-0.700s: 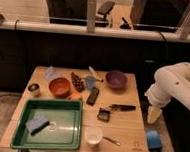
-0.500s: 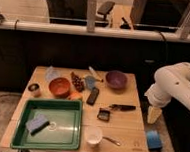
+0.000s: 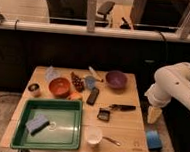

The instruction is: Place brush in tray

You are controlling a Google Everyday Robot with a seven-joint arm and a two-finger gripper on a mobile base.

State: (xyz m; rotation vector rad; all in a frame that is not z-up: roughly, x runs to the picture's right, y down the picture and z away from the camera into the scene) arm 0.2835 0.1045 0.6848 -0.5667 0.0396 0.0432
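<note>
Green shallow rectangular plastic tray (image 3: 48, 102) on wooden bench (image 3: 129, 131) holds no brush yet. Small dark brush with slim black handle (image 3: 113, 111) lies right of tray, not gripped. Pincer (image 3: 154, 115) spread, empty, farther right of tray. Reach, grasp, carry and drop all remain.

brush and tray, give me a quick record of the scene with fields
brush: lies flat on the table, right of centre, outside the tray
tray: green, at the front left, holds a pale blue sponge
gripper: open, empty, off the table's right edge, apart from the brush
nearby: black remote behind the brush, white cup in front
task state: brush not yet picked up
</note>
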